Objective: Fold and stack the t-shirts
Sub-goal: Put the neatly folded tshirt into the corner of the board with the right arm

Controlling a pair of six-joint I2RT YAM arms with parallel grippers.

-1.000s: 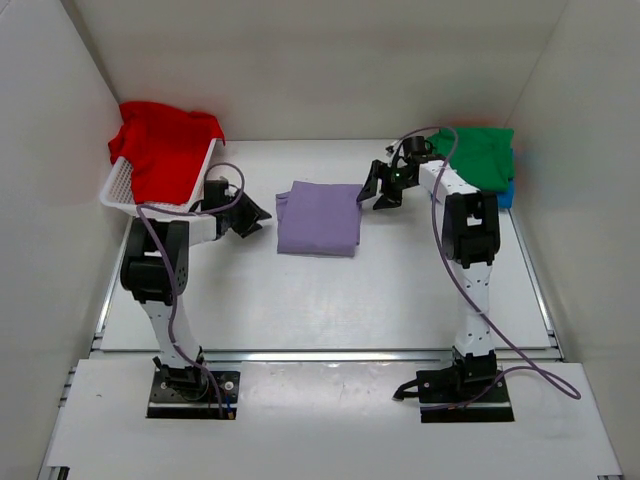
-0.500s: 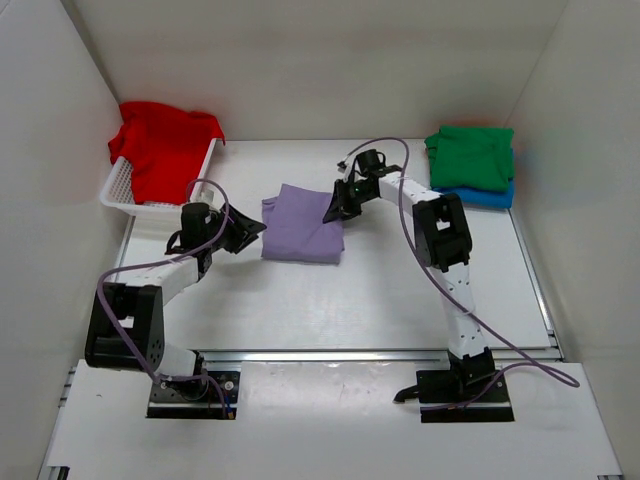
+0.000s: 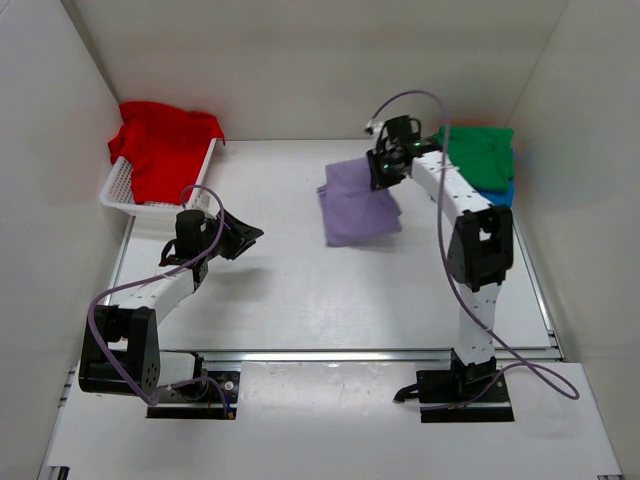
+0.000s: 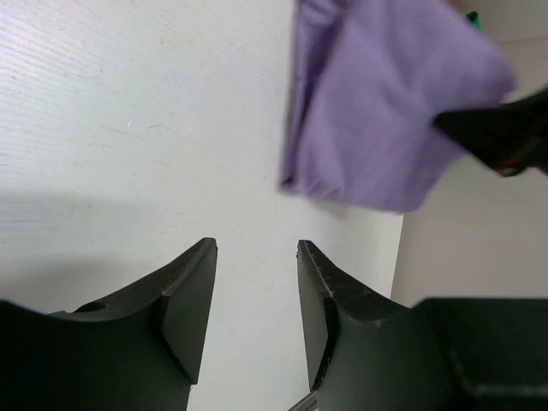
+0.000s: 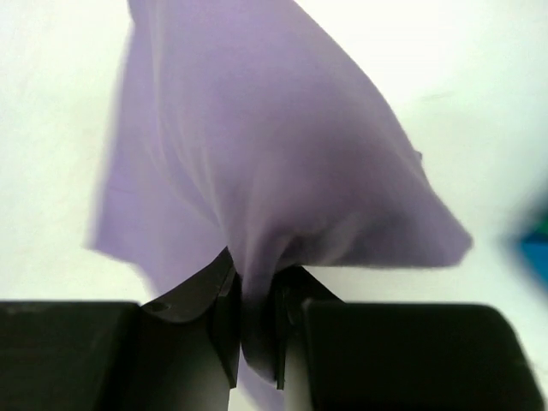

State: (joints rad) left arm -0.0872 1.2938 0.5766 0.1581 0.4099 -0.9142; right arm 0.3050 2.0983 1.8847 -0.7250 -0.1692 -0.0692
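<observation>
Right gripper (image 3: 384,166) is clamped on the lavender t-shirt (image 3: 358,205). The wrist view shows the cloth bunched up between the closed jaws, with the rest of the folded shirt draping out ahead of it and toward the left arm's side. I honestly can't tell if the shirt's low edge touches the desk (image 3: 300,290) or just hangs over it.

Just off that gripper's right side is the green t-shirt (image 3: 478,152), folded and sitting on top of the blue t-shirt (image 3: 503,193), so only a strip of blue peeks out.

Left gripper (image 3: 243,237) is low over the desk with its jaws apart and nothing between them. It's aimed at the lavender shirt, which is well ahead of it and not touching. Out past its left side is the white basket (image 3: 125,195), with the red t-shirt (image 3: 160,150) heaped in it and spilling over the rim.
</observation>
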